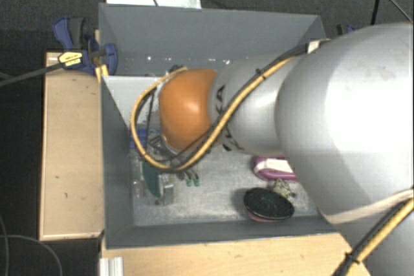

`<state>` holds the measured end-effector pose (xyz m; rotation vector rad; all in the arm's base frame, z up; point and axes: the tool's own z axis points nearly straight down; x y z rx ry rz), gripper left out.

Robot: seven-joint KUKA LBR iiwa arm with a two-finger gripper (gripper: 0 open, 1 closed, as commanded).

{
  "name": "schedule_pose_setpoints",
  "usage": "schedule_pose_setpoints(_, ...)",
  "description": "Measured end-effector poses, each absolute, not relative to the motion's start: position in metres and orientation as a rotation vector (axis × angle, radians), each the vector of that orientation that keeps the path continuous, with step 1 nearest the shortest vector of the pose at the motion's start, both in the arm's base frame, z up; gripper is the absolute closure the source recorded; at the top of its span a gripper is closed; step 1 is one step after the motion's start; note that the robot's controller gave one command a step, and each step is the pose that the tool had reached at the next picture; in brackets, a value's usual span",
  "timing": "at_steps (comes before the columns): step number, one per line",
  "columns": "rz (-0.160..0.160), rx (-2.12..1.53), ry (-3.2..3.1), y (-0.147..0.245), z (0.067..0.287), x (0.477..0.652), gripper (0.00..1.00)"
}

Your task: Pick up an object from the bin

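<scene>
My gripper (152,185) is down near the bin floor in the front-left corner, mostly hidden under the orange wrist cover. A dark teal thing (154,181) sits right at its tip; how it is held cannot be made out. Two small green bits (192,181) lie just to the right of it. A small blue thing (146,139) peeks out beside the left wall, behind the cables.
A flat black round disc (268,203) lies at the front right of the bin. Behind the disc, a purple-and-white thing (274,169) is partly covered by the arm. The arm hides much of the bin's right half. The left wall stands close to the gripper.
</scene>
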<state>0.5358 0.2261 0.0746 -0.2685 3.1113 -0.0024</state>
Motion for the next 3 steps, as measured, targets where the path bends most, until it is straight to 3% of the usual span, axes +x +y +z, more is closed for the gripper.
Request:
schedule_pose_setpoints(1, 0.004, -0.256, 3.104, 0.226, 0.079, 0.538, 1.0)
schedule_pose_setpoints(2, 0.005, -0.241, 3.122, 0.225, 0.216, 0.536, 1.0)
schedule_pose_setpoints(3, 0.0, -0.749, 3.044, 0.203, 0.246, 0.566, 1.0)
